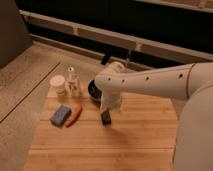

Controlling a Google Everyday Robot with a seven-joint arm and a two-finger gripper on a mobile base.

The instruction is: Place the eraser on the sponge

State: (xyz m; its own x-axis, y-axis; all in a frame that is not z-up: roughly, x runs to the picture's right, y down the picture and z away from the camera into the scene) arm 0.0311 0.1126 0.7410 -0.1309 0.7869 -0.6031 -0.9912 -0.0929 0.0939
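The arm (160, 80) runs off the right edge and covers part of the bowl (93, 89) behind the gripper (111, 106), which hangs just over the eraser (106, 118); bottle label (73, 85) unreadable

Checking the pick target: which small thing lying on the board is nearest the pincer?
The black eraser, just below the pincer; the blue sponge and orange-red stick lie side by side, well off to the picture's left.

Directly over the eraser (106, 118), jaws spread: gripper (111, 106). Leftward toward the sponge (60, 115), blocked low by the orange stick (74, 115) lying just beside it. Farther back, crowded by dark bowl (94, 89), clear bottle (74, 82) and white jar (58, 85). Free across the bare near board (100, 150).
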